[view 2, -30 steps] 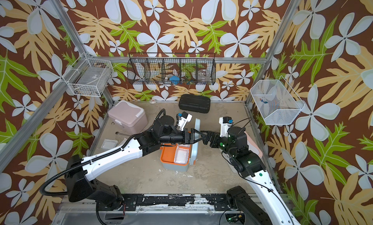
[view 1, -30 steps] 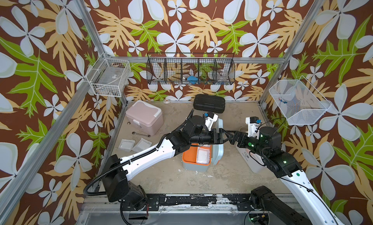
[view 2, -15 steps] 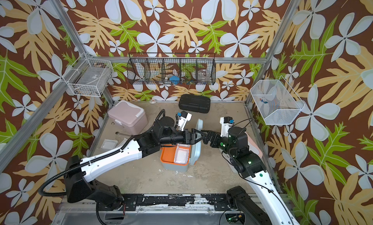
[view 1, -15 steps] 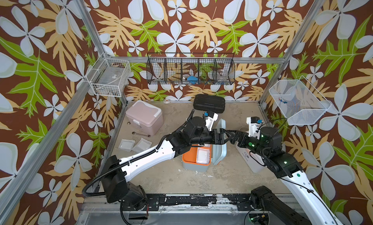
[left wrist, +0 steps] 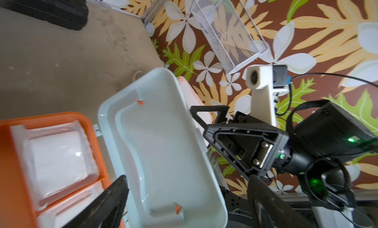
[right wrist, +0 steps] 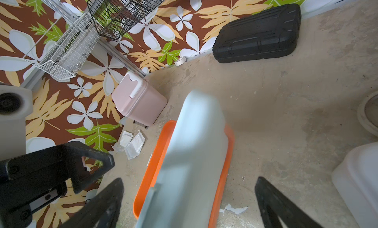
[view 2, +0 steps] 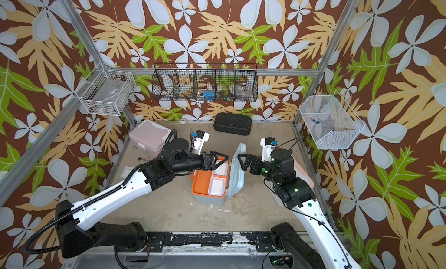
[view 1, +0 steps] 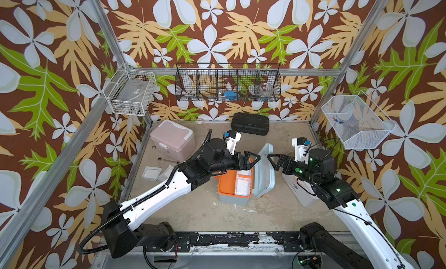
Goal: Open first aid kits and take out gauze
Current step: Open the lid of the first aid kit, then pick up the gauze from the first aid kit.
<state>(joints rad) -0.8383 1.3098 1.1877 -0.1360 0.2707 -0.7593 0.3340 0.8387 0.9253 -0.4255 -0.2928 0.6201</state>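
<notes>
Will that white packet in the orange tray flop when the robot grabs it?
Probably a little: the gauze packet has a soft, crinkly-looking clear wrapper. It looks thin, so likely light. Its shiny plastic might slip.

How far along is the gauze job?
Done: blue kit open, two gauze packets out on the table. In hand: nothing; left gripper and right gripper open, flanking its raised lid. Left: gauze in its orange tray, shut pink kit; white kit's state unclear.
</notes>
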